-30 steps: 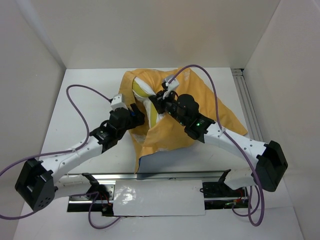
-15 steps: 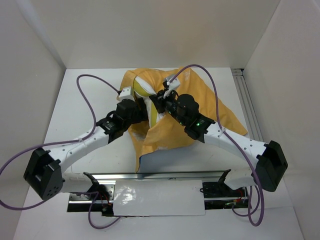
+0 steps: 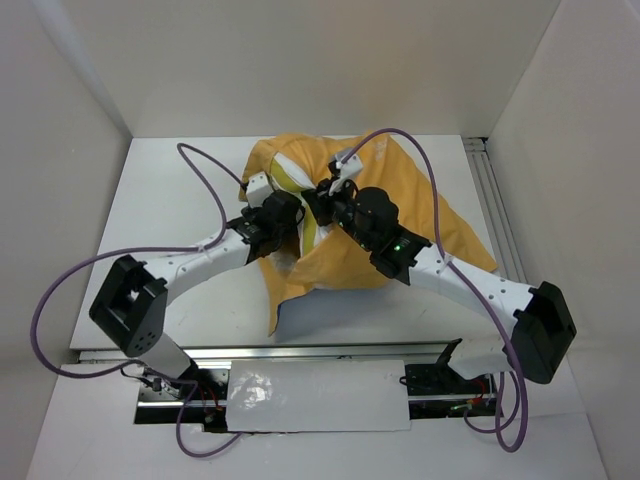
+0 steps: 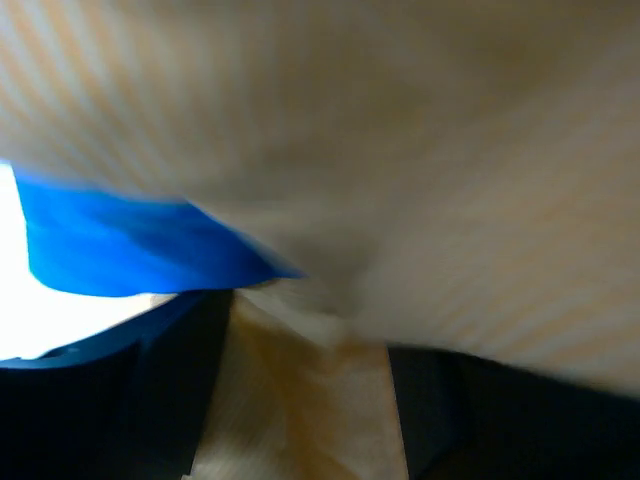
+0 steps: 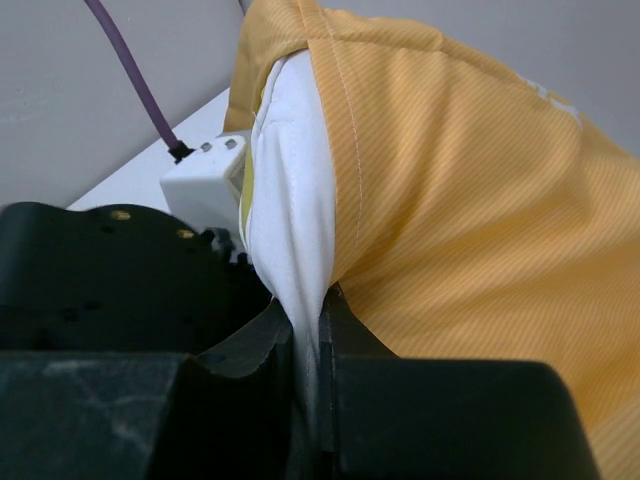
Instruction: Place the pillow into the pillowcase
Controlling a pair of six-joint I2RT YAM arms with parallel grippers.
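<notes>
White desk [image 3: 160, 200] carries everything. The pillowcase [image 3: 420, 210] sits heaped orange-side up at the middle-far part. Its long axis likely runs from far-left to near-right, with the mouth facing far-left. A flap trails toward the near edge, and the blue side [image 4: 120, 240] shows only in the left wrist view.

The pillow [image 3: 288, 168] is mostly inside, probably lying along the same axis. One white end pokes out of the mouth at far-left.

Change: the left arm has swung in from the left, and the left gripper [image 3: 285, 212] is now at the mouth. Its jaws are apart, narrower than a second ago, with cloth between them — probably reaching for the hem.

The right gripper [image 5: 310, 330] has not moved — clamped on the pillow's white edge beside the orange hem.
</notes>
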